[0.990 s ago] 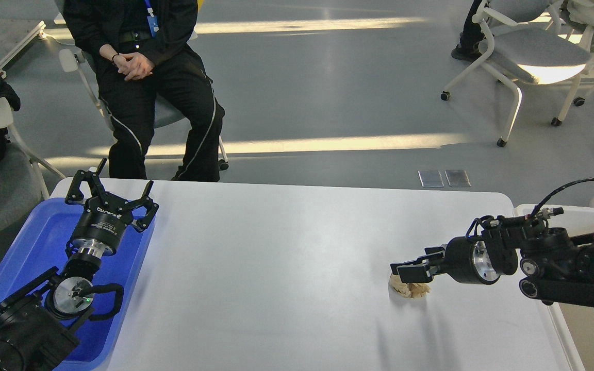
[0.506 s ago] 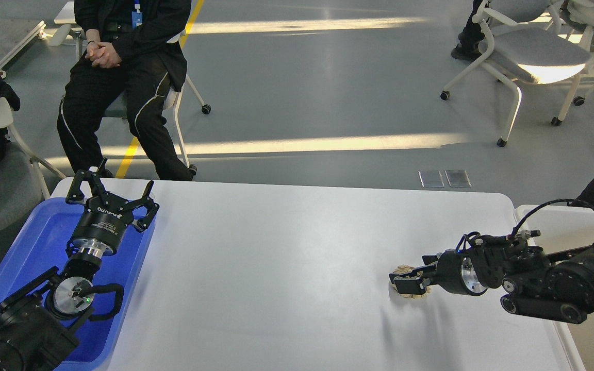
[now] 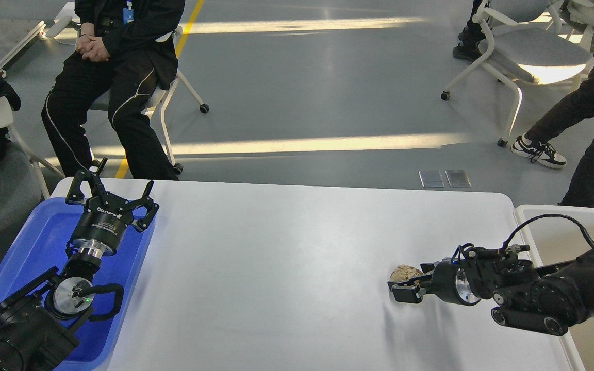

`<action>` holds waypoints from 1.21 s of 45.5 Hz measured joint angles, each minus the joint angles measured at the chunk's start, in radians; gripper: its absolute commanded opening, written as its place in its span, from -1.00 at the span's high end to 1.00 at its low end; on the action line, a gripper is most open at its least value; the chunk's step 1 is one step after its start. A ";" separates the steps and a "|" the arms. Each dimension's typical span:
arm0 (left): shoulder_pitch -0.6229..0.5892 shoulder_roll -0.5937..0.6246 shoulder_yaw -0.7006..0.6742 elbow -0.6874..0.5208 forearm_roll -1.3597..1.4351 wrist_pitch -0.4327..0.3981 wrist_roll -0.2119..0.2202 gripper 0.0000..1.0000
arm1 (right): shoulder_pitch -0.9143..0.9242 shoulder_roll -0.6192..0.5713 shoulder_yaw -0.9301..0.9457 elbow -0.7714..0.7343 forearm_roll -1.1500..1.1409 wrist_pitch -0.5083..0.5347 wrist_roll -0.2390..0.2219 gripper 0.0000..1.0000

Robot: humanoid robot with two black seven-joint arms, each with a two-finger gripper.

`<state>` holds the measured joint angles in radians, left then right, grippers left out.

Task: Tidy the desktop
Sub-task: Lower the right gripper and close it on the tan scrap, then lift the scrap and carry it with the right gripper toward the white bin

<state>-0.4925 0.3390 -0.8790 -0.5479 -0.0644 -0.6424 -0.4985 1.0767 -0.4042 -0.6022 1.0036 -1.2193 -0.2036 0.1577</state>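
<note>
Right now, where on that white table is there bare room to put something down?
Most of the desktop is bare: the whole stretch between the blue tray under the left tool and the crumpled beige scrap. It is crowded only around the right tool, by that scrap.

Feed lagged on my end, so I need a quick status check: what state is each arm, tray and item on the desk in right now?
left gripper: open, held above the blue tray, holding nothing.
right gripper: low at the crumpled beige scrap, fingers around it; grip cannot be told.
crumpled beige scrap: on the desktop, right side.
blue tray: nothing visible in it.
whitish bin: visible part bare.
desktop: otherwise bare.
</note>
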 measured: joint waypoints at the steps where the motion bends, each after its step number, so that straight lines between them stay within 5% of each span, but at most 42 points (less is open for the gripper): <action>1: 0.000 0.000 0.000 0.000 0.000 0.000 0.000 -1.00 | -0.003 0.001 0.000 -0.004 0.000 -0.001 0.000 -1.00; 37: 0.000 0.000 0.000 0.000 0.000 0.000 0.000 -1.00 | -0.067 0.063 0.002 -0.114 0.003 -0.039 0.019 -0.95; 39: 0.000 0.000 0.000 0.000 0.000 0.000 0.000 -1.00 | -0.069 0.067 0.002 -0.118 0.004 -0.041 0.021 -0.79; 44: 0.000 0.000 0.000 0.000 0.000 0.000 0.000 -1.00 | -0.073 0.076 0.000 -0.132 0.004 -0.048 0.031 0.20; 49: 0.000 0.000 0.000 -0.001 0.000 0.000 0.000 -1.00 | -0.074 0.084 -0.005 -0.146 0.005 -0.053 0.043 0.95; 55: 0.000 0.000 0.000 -0.001 0.000 0.000 0.000 -1.00 | -0.074 0.092 -0.010 -0.157 0.006 -0.055 0.051 1.00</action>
<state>-0.4923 0.3390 -0.8790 -0.5487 -0.0644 -0.6421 -0.4985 1.0027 -0.3119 -0.6121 0.8469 -1.2136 -0.2590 0.2085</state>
